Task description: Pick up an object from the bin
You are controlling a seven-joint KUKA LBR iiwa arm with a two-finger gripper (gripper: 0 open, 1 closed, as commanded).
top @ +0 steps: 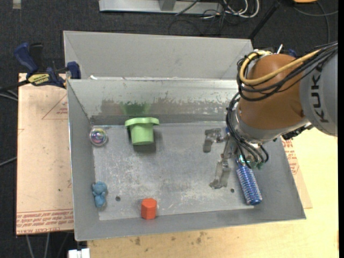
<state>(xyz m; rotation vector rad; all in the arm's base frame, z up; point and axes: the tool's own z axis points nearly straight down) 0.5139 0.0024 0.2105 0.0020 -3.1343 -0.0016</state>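
Dotting the bin [177, 165] are green cup [142, 130], red cylinder [149, 208], perhaps marble [98, 137].

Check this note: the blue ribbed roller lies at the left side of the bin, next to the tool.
The side is wrong. The blue ribbed roller lies at the right side of the bin, next to the tool, as the camera view shows.
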